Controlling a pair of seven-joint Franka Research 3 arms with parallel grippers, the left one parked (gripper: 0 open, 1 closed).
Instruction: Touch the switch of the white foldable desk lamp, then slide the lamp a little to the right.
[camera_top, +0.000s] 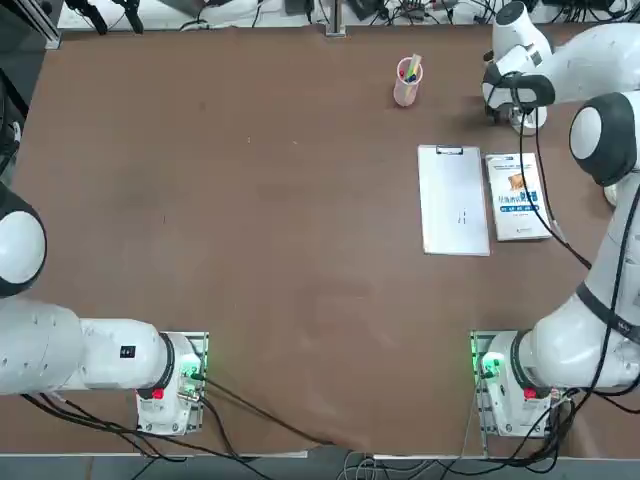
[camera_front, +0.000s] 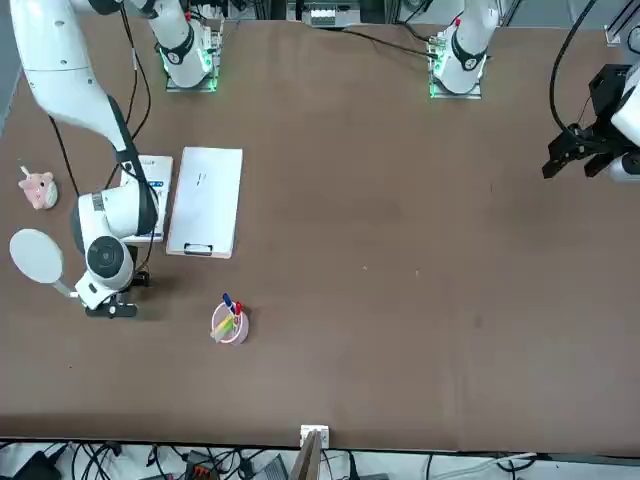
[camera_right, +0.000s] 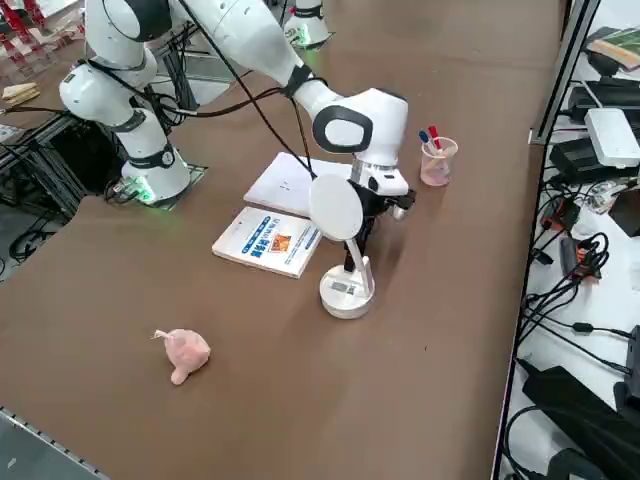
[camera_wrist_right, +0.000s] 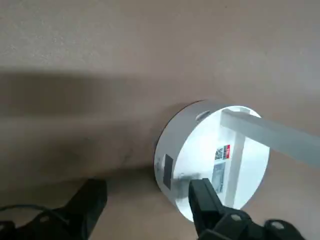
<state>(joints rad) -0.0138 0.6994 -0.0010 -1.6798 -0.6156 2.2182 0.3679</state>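
Fingers wide apart and holding nothing, the right gripper hangs low beside the round base of the white foldable desk lamp, on the table's right side, probably placed to reach its switch.

In the top view, the cup stands on the surface at the upper right of the frame. Below it lies the clipboard, with the box just beside it, on its right.
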